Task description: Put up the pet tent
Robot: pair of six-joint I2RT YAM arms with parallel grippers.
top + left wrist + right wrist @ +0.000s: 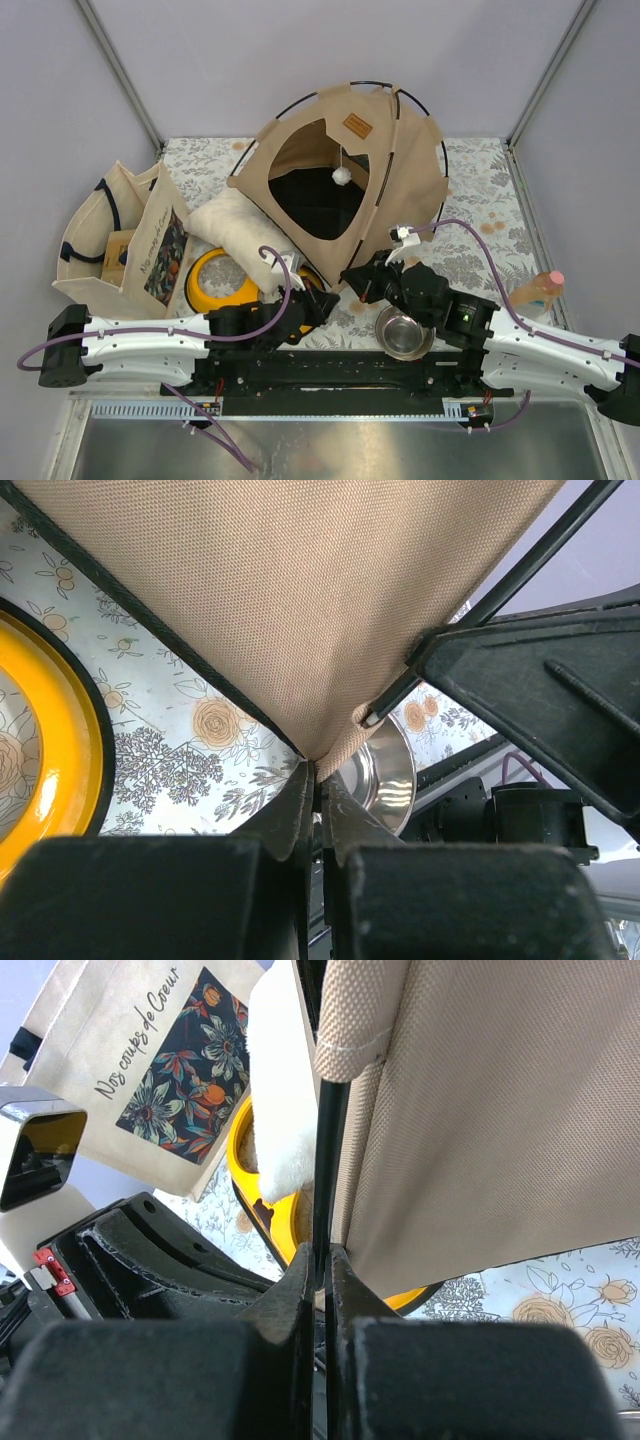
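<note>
I am seeing the left gripper [318, 780] pressing its fingers together on the near corner of the pet tent [400, 170], pinching the tan canvas there. The right gripper [322, 1260] is clamping a thin black pole [328, 1160] of the tent, just beside that same corner. The tent is standing upright in the far middle of the table [480, 210], with its opening facing near and left. A white cushion [235, 235] is lying just beside its left side, partly over a yellow bowl [205, 285]. A tote bag [150, 240] is standing further left. A steel bowl [403, 333] is sitting near the right gripper.
</note>
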